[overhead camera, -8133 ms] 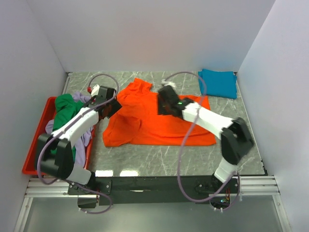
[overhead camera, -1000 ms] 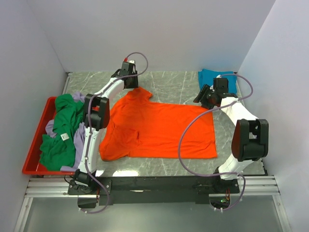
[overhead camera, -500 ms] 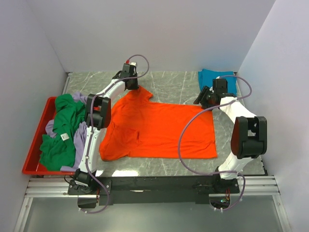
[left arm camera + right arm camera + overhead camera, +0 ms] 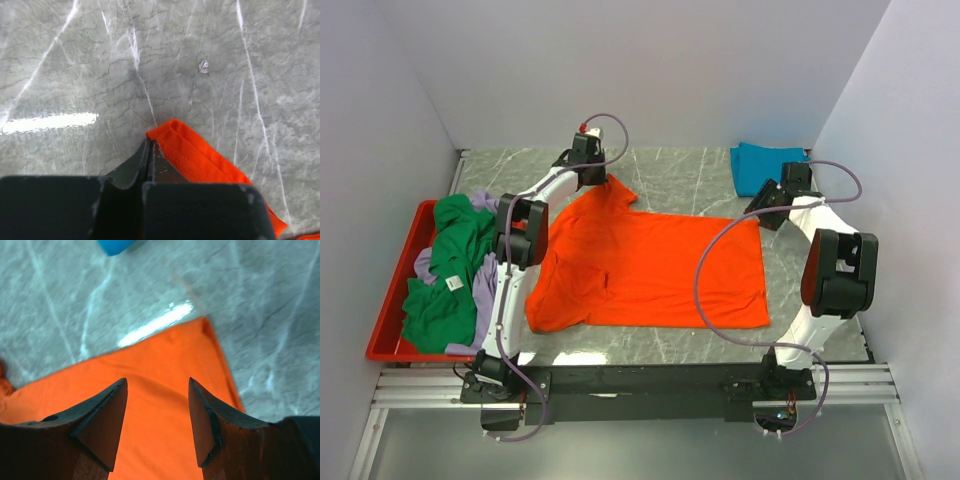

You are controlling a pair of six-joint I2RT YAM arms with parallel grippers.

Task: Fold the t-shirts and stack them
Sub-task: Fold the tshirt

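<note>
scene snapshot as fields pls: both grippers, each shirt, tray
left gripper: shut, pinching the far sleeve hem of the orange t-shirt
right gripper: open, above the orange t-shirt's far right corner, holding nothing
orange t-shirt: spread flat on the marble table, unfolded
teal-blue t-shirt: folded, far right corner of table
green t-shirt: crumpled in the red tray, over the lavender t-shirt
red tray: left side of table
</note>
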